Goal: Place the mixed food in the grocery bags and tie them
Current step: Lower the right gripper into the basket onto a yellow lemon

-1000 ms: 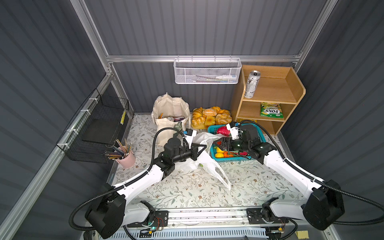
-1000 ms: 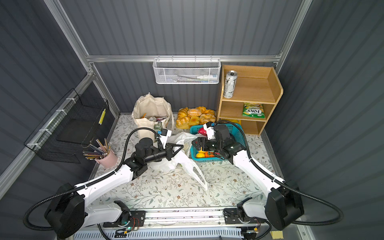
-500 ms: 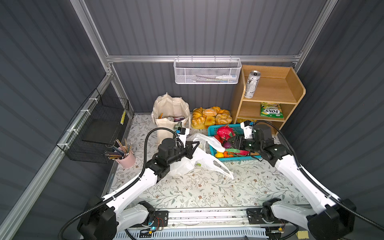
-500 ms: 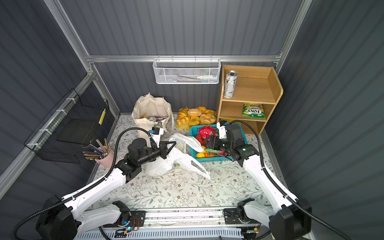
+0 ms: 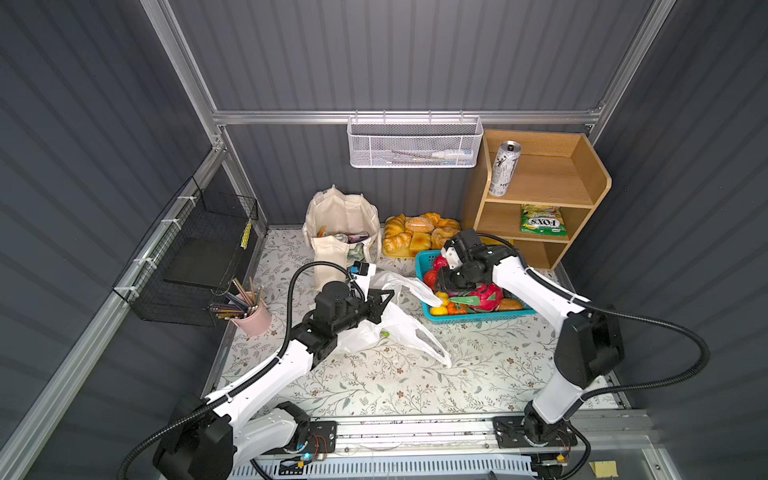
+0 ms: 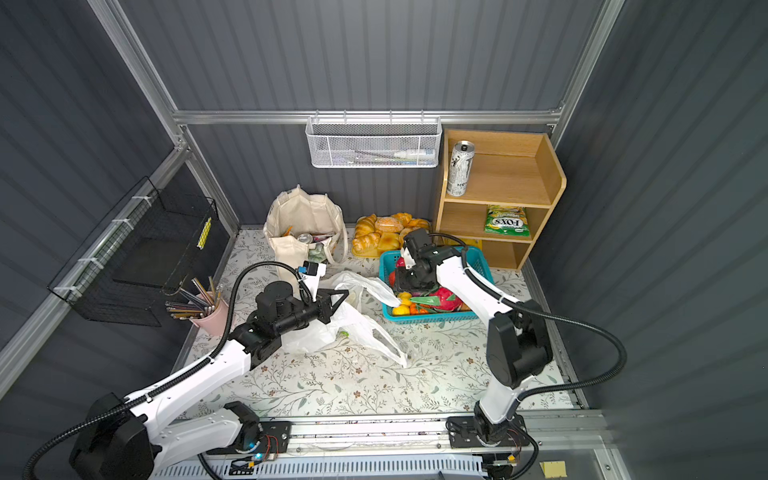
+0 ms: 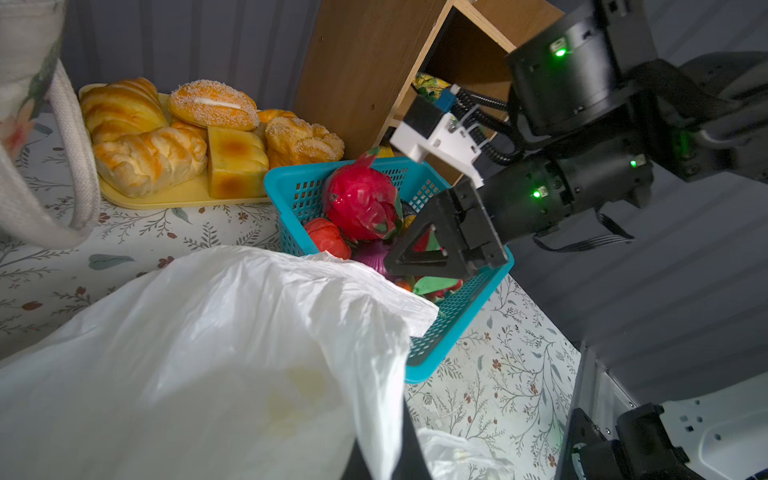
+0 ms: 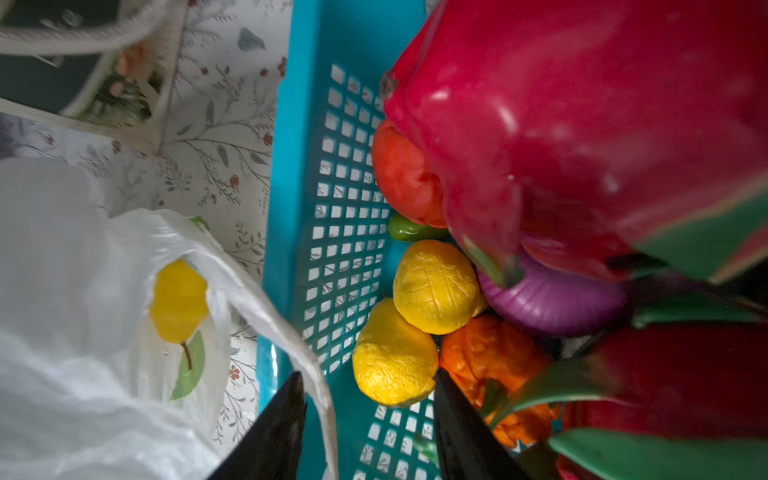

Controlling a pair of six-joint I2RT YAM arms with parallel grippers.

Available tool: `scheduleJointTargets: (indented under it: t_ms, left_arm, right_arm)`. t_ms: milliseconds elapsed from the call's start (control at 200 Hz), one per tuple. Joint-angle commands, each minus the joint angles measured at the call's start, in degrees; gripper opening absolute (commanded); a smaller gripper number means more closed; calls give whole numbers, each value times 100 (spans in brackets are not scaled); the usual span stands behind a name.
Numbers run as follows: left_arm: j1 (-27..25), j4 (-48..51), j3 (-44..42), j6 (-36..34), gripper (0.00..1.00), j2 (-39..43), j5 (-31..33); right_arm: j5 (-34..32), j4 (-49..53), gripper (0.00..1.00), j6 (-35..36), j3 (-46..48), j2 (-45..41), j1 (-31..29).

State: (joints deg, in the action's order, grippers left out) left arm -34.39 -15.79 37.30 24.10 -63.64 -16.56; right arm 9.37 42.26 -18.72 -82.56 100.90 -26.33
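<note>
Your left tool [image 5: 384, 299] is clenching the white plastic bag [image 5: 374, 332] by its rim, apparently keeping its mouth toward the blue basket [image 5: 473, 318] at its 2 o'clock, while your right tool [image 8: 369, 386], jaws apart, is hovering above a yellow lemon [image 8: 395, 353] there, probably for transfer.

Site: robot lab test cell | I see: grey panel walls [image 5: 415, 54], aluminium frame [image 5: 407, 117], my bolted base rail [image 5: 415, 432]

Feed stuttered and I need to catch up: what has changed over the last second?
The right gripper swung right over the turquoise plastic basket, then back to its left end, jaws narrowing but apart, by the yellow lemons. The left gripper stayed shut on the thin white plastic bag; cream canvas tote unmoved.
</note>
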Motion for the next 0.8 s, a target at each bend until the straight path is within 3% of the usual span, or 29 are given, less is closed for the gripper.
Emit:
scheduleJointTargets:
  t_ms: [0,135,365,795]
  left_arm:
    - [47,-29,-77,-175,0,129,-111]
    - [55,-3,-82,-211,0,154,-115]
    - [64,-62,-83,-183,0,129,-172]
    - [62,-100,-68,-107,0,136,-155]
  right_arm:
    - [-433,624,52,189,-95,323,-11]
    - [-644,587,55,124,78,485,-17]
    - [-585,561,70,103,-127,893,-127]
    - [-1257,811,67,322,-464,1734,-261]
